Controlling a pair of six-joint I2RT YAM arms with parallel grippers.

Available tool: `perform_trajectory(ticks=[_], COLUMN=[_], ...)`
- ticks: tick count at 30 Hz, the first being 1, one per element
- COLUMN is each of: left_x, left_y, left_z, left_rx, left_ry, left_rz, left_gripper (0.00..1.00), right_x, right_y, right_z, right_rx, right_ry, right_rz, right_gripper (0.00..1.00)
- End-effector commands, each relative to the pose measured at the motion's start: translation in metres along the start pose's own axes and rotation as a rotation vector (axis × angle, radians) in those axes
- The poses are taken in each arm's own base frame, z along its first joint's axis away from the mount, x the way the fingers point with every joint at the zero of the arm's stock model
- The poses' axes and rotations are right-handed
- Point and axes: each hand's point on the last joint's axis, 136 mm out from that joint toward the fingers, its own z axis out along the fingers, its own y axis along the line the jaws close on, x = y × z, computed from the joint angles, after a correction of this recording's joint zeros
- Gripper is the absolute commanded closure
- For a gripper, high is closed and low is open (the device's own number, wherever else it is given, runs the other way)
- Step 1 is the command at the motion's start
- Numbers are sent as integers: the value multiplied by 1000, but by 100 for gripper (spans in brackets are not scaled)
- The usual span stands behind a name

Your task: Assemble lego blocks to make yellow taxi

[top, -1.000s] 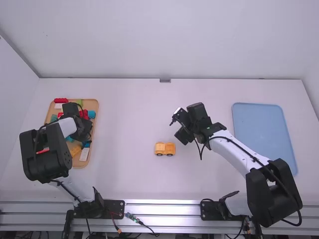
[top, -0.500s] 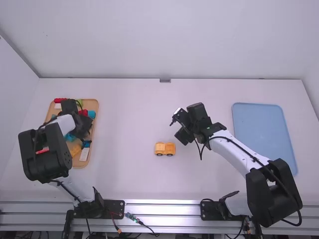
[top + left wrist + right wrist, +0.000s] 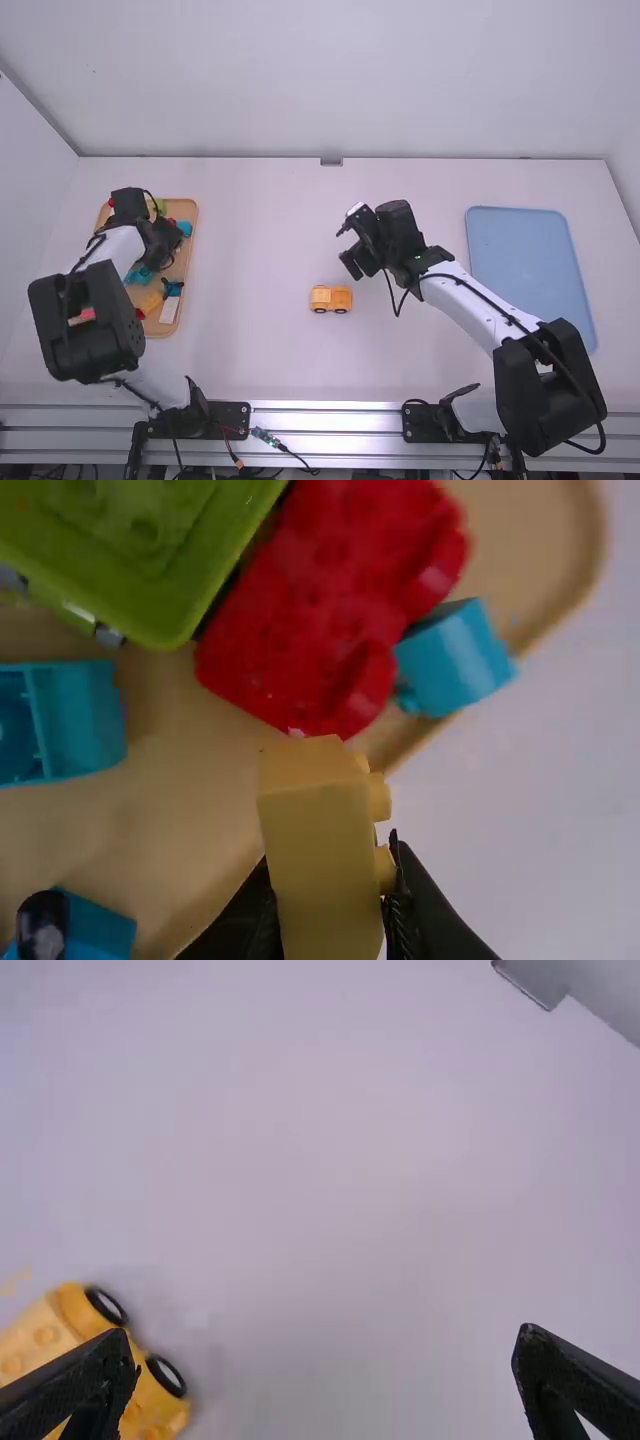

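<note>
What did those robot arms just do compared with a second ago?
The left gripper moved farther from the camera over the wooden tray; it now holds a yellow block, though I can't tell when it grasped it. The right gripper shifted slightly left. The yellow car and blue tray stayed put.

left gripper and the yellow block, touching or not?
Touching. Left wrist view: the left gripper has its jaws closed on the yellow block, one at either side, the studded side against one of them.
</note>
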Motion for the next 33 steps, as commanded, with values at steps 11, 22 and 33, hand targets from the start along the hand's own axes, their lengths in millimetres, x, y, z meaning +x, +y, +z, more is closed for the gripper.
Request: perform_trajectory(ticks=[11, 22, 33], left_x=[104, 226, 257], left_y=[-92, -129, -149], left_z=[-114, -153, -151], left_rx=[570, 898, 980], left_ry=[-267, -287, -322], left_rz=[660, 1300, 1447], left_gripper=[98, 98, 98], right_x=[-76, -84, -70], right_y=[36, 73, 69], right_z=[-39, -49, -36], right_rx=[-435, -601, -802], right_ry=[-266, -287, -251], right_rz=[270, 280, 384], right_gripper=[1, 1, 7])
